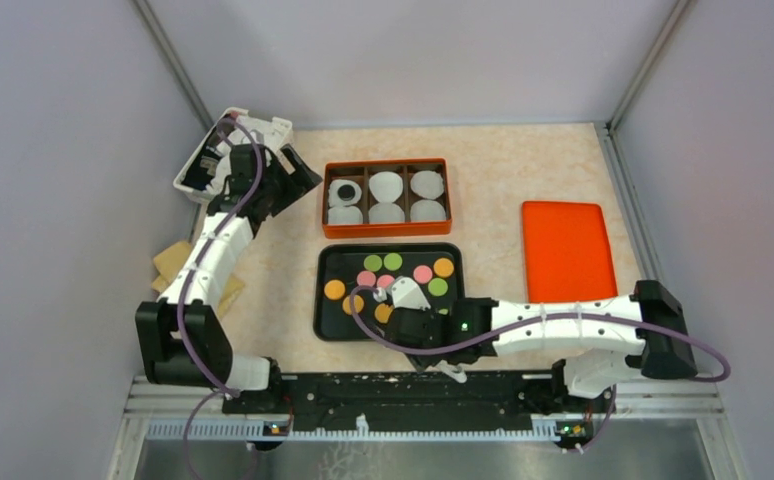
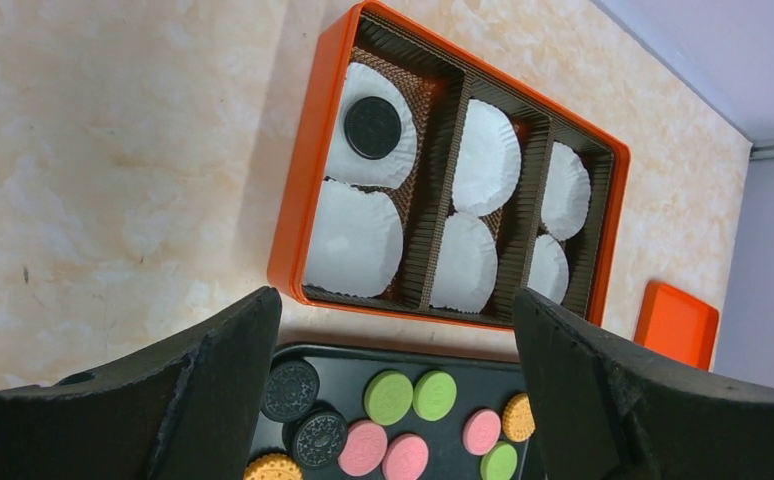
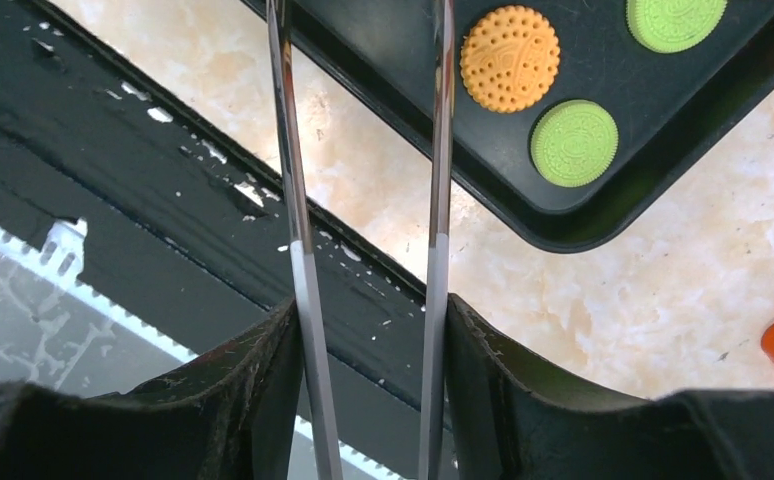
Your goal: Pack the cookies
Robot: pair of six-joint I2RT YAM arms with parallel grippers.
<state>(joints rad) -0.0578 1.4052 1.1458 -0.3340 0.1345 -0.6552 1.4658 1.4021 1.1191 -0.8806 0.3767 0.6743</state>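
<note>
Misalignment was our worry: the right gripper (image 3: 368, 330) clenched thin tongs (image 3: 293, 200), cookies (image 3: 574, 142) lying right of its jaws, so a pinch might miss; the left gripper (image 2: 393, 310) gaped, empty.

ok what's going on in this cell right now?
Cookie packing, early on. The right gripper is clamped on metal tongs at the near edge of the black tray, where the orange, green, pink and black cookies lie loose. The tong tips are out of view, so I can't tell if they hold one. The left gripper hangs open and empty, left of the orange box. One black cookie sits in the back-left paper liner; the other five are empty.
</note>
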